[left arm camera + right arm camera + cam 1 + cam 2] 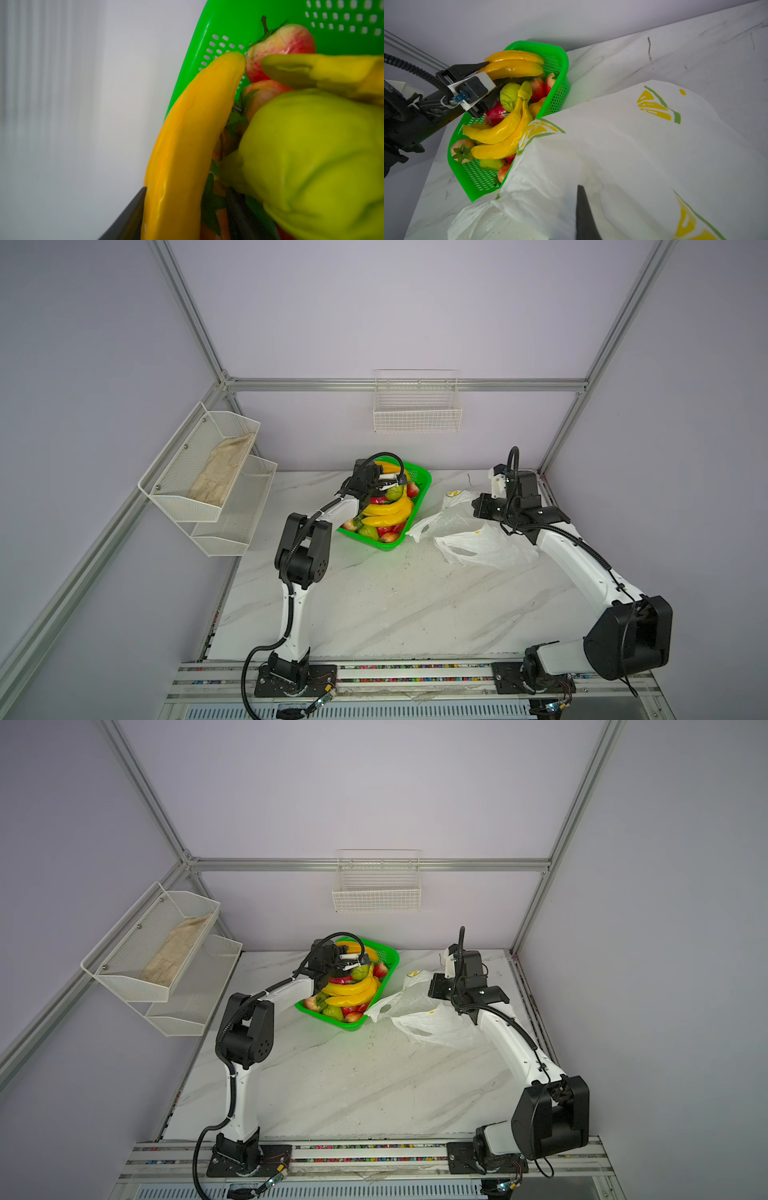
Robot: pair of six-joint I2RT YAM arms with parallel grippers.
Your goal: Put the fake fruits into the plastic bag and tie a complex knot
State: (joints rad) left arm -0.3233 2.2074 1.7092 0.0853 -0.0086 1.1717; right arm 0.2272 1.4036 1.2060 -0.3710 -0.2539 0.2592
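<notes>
Marble-look surface (374, 605) in a pale-walled cell, with a green basket (423, 477) and the plastic bag (482, 547) side by side near the back.
The fake fruits (386, 509) sit piled in the basket. The left gripper (495, 74) reaches into its far end, jaws parted on either side of a banana bunch (517, 66), a green pear (508, 97) just beside the lower finger. The right gripper (581, 189) is clenched on a fold of the bag, which lies crumpled against the basket's side.
</notes>
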